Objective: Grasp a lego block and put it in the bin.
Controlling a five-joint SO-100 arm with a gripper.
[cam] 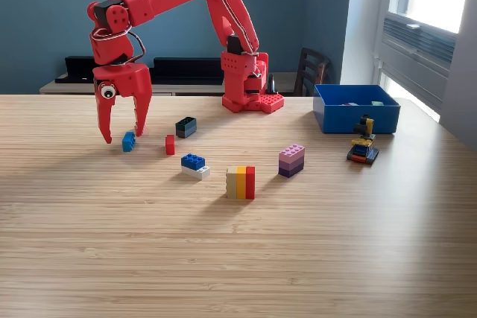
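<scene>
1. The red arm's gripper [121, 133] hung with its fingers apart, tips just above the wooden table [238, 258], gripping nothing.
2. A small light blue block [129, 141] lay just at the gripper's tips, a little toward the exterior view's right of the gap between them — whether it touched a finger could not be told.
3. The bin [356, 113] stood well apart from the gripper, at the far right of the exterior view.
4. It was a shallow blue rectangular box with plain upright walls; small bits showed inside, too small to name.
5. Loose pieces on the table counted seven — the light blue block, a small red block [170, 144], a dark block [185, 126], a blue-on-white pair [195, 166], a cream-orange-red stack [241, 182], a purple stack [291, 160] and a multicoloured build [363, 144] just before the bin.
</scene>
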